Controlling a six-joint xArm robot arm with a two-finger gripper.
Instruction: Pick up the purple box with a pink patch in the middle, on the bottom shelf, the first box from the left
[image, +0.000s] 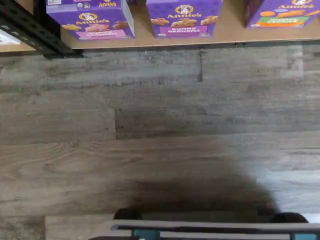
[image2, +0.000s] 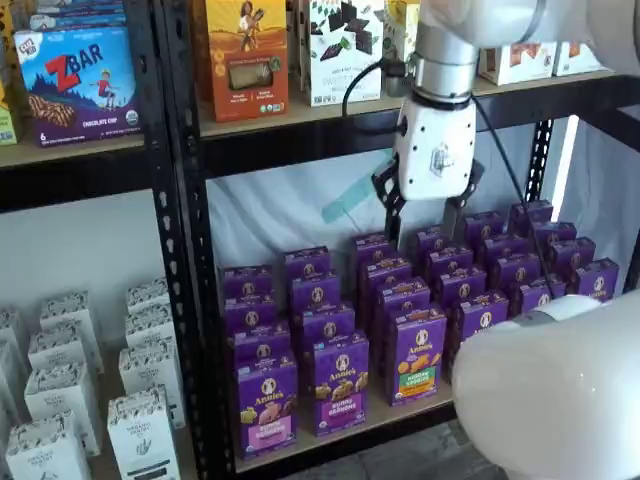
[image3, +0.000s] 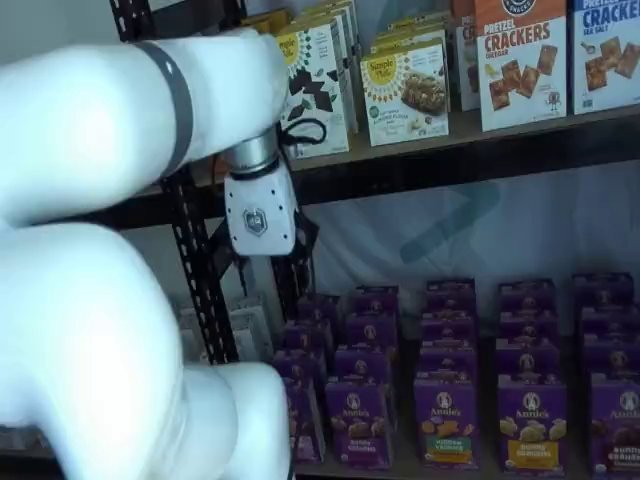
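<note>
The purple box with the pink label panel stands at the front of the leftmost row on the bottom shelf. In a shelf view the purple box is front left on the tan shelf board. In a shelf view my arm partly hides the purple box. My gripper hangs in front of the shelf, high above the rows and right of the purple box. Its two black fingers show a gap and hold nothing. The gripper also shows under its white body.
A purple-label Annie's carton and a green-panel one stand beside the target. A black upright borders the shelf, with white cartons beyond. The upper shelf holds mixed boxes. Grey wood floor lies below. My white arm fills the foreground.
</note>
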